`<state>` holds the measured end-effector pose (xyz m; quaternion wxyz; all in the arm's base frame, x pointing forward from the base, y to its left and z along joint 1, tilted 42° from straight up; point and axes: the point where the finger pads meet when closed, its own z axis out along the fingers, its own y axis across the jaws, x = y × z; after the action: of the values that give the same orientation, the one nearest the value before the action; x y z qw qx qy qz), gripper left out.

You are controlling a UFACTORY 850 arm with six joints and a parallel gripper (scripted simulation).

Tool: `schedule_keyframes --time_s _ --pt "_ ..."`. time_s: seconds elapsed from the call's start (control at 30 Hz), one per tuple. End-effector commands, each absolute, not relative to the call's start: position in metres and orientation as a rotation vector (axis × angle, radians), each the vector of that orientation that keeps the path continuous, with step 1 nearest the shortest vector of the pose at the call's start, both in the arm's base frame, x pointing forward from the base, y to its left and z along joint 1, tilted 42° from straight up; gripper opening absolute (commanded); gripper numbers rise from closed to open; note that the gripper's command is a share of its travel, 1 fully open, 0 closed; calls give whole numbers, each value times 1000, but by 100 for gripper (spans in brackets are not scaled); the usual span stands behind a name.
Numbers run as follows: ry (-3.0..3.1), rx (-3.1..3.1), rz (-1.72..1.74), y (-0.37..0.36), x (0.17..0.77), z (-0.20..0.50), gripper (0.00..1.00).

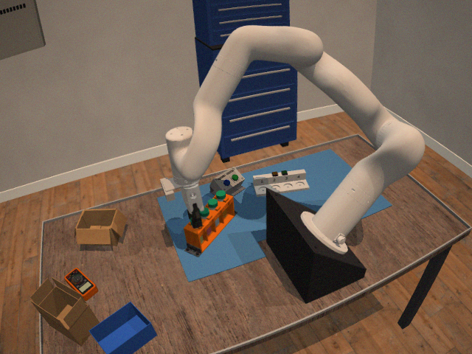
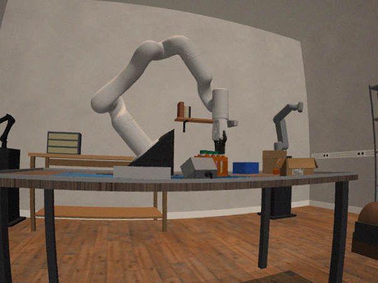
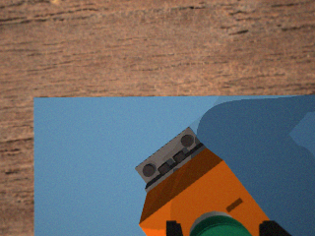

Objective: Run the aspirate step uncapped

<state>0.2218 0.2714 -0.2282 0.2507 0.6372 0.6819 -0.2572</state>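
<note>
My gripper (image 1: 195,223) (image 2: 219,151) (image 3: 220,229) is open, its fingers on either side of the green cap of tube 1 (image 3: 221,232), with gaps showing in the wrist view. That cap sits on its tube at the near end of the orange decapping station (image 1: 193,240) (image 2: 224,165) (image 3: 192,202). The caps of tube 2 (image 1: 205,212), tube 3 (image 1: 212,203) and tube 4 (image 1: 220,195) are on their tubes; their tightness cannot be told. The cap tray (image 1: 304,175) (image 2: 141,172) shows empty nests; amber lamp (image 1: 274,173) and green lamp (image 1: 284,172) look dark. The housing (image 2: 196,167) bears CYCLE (image 1: 226,183) and READY (image 1: 234,177).
An open carton (image 1: 95,236) stands left of the blue mat (image 1: 198,272). A multimeter (image 1: 80,283), a second carton (image 1: 64,310) and a blue bin (image 1: 124,331) are at the front left. The black arm base (image 1: 289,243) stands right of the station.
</note>
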Motion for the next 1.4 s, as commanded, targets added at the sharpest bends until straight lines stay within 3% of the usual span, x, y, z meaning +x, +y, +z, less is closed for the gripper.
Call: schedule_keyframes --time_s 0.0,0.13,0.17,0.63,1.37 --pt "1733 1819 -607 273 222 -228 46" --pt "1733 1819 -607 273 222 -228 46" --pt "1733 1819 -607 273 222 -228 0" --pt "1733 1819 -607 273 222 -228 0" --pt "2581 826 -957 273 222 -228 0"
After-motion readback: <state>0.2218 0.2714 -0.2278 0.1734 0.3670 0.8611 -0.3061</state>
